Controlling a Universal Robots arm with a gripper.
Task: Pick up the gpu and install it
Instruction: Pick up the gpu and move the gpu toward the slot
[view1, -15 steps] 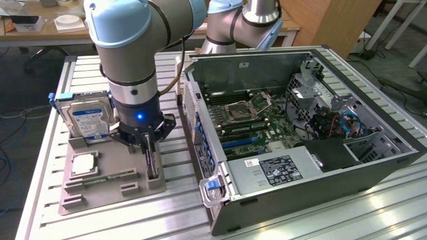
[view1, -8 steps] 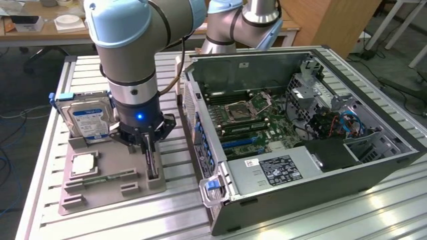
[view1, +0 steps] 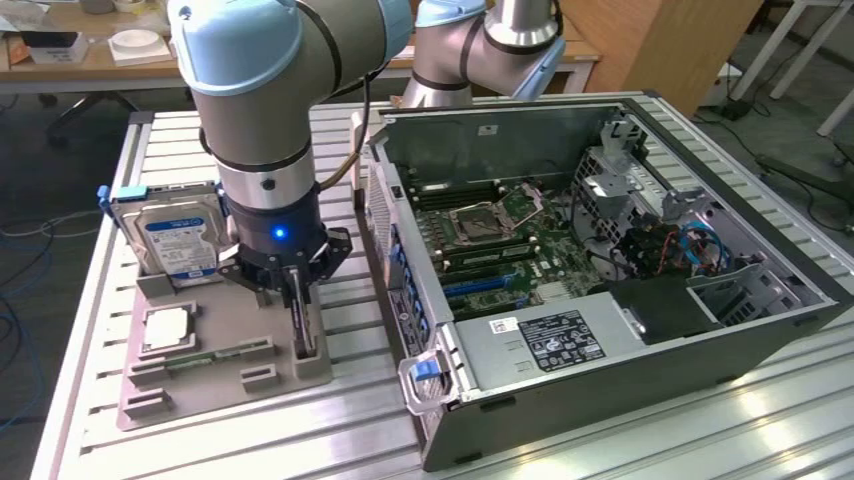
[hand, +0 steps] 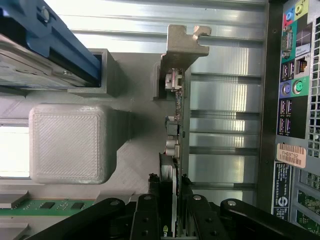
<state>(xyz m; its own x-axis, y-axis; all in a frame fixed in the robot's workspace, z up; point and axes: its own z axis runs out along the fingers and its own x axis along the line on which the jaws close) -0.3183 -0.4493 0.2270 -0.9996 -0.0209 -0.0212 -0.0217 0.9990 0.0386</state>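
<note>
The gpu (view1: 304, 328), standing on edge in the grey holder (view1: 200, 390) at nine o'clock of the open computer case (view1: 641, 330) in the exterior view, is being pinched by the end effector (view1: 296, 292), and could be jammed in its slot if pulled off-vertical.

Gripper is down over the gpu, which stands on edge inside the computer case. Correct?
No. In the exterior view the gripper is down over the gpu, which stands on edge in the grey holder beside the computer case.
</note>
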